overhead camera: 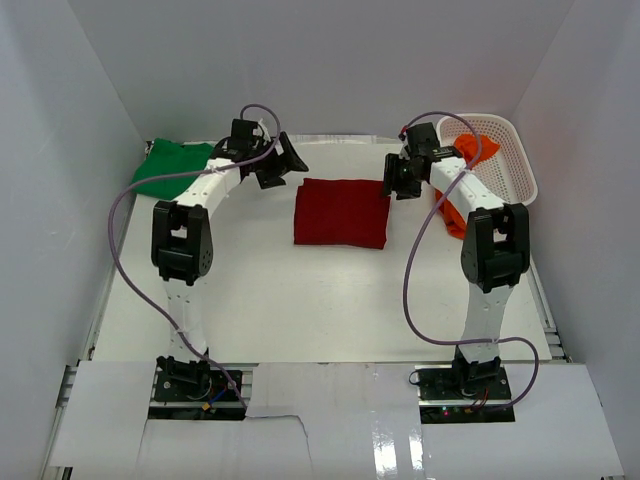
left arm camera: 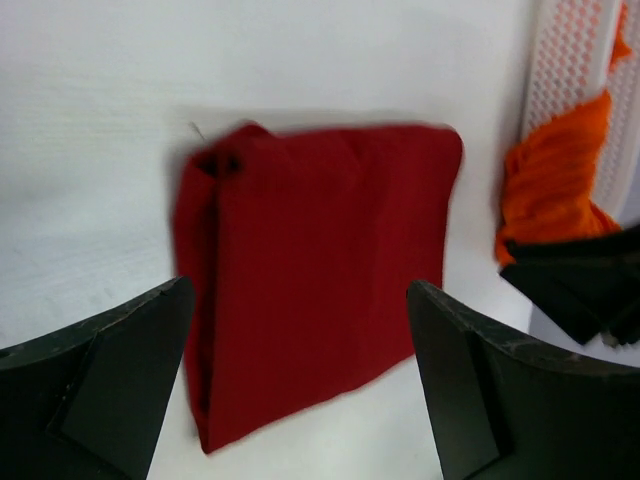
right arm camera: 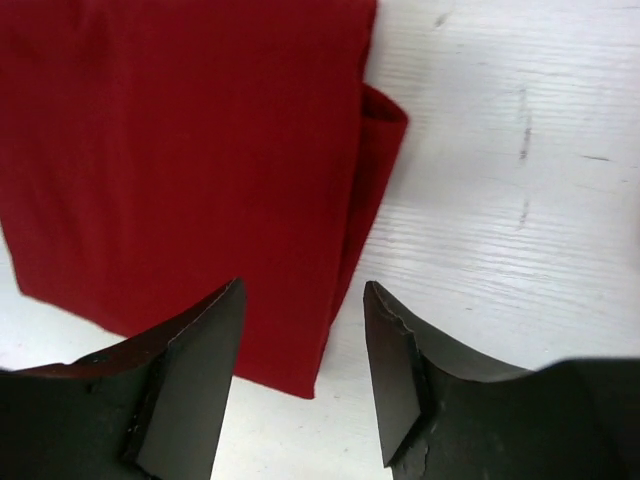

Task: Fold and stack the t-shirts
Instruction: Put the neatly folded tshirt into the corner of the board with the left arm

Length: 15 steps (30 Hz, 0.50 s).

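Note:
The dark red t-shirt (overhead camera: 341,212) lies folded into a flat rectangle on the white table's middle. It also shows in the left wrist view (left arm camera: 310,270) and the right wrist view (right arm camera: 190,160). My left gripper (overhead camera: 285,165) is open and empty, raised just off the shirt's far left corner. My right gripper (overhead camera: 398,182) is open and empty, raised over the shirt's right edge. The bright green t-shirt (overhead camera: 170,165) lies folded flat at the far left. The orange t-shirt (overhead camera: 458,185) hangs out of the basket, partly behind my right arm, and shows in the left wrist view (left arm camera: 555,185).
A white lattice basket (overhead camera: 505,160) stands at the far right corner, also in the left wrist view (left arm camera: 570,60). White walls enclose the table on three sides. Purple cables loop beside both arms.

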Each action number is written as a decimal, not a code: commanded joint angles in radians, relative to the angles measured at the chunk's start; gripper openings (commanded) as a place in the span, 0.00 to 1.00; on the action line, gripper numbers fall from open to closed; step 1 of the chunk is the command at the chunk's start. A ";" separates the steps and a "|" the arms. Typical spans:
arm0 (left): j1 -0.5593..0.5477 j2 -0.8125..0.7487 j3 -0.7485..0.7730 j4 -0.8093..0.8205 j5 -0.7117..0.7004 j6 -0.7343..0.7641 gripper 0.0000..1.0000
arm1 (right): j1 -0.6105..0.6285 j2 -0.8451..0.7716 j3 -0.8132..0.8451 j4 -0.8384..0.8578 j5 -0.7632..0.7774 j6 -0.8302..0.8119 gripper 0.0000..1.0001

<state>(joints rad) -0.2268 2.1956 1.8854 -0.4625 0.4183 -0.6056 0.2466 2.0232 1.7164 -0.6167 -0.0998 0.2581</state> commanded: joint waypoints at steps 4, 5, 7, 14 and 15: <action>-0.045 -0.140 -0.262 0.154 0.139 -0.037 0.98 | 0.003 -0.061 -0.106 0.084 -0.115 0.046 0.62; -0.045 -0.125 -0.269 0.148 0.146 -0.033 0.98 | 0.003 -0.067 -0.127 0.104 -0.141 0.049 0.66; -0.045 -0.094 -0.270 0.124 0.130 -0.011 0.98 | 0.006 -0.076 -0.179 0.120 -0.144 0.058 0.69; -0.049 -0.034 -0.276 0.073 -0.110 0.069 0.98 | 0.005 -0.132 -0.271 0.169 -0.166 0.055 0.70; -0.051 -0.028 -0.282 0.081 -0.119 0.072 0.98 | 0.005 -0.135 -0.274 0.173 -0.166 0.055 0.70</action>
<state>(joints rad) -0.2790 2.1860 1.6123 -0.3702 0.4313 -0.5835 0.2508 1.9728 1.4433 -0.5121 -0.2363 0.3073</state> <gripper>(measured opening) 0.976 0.693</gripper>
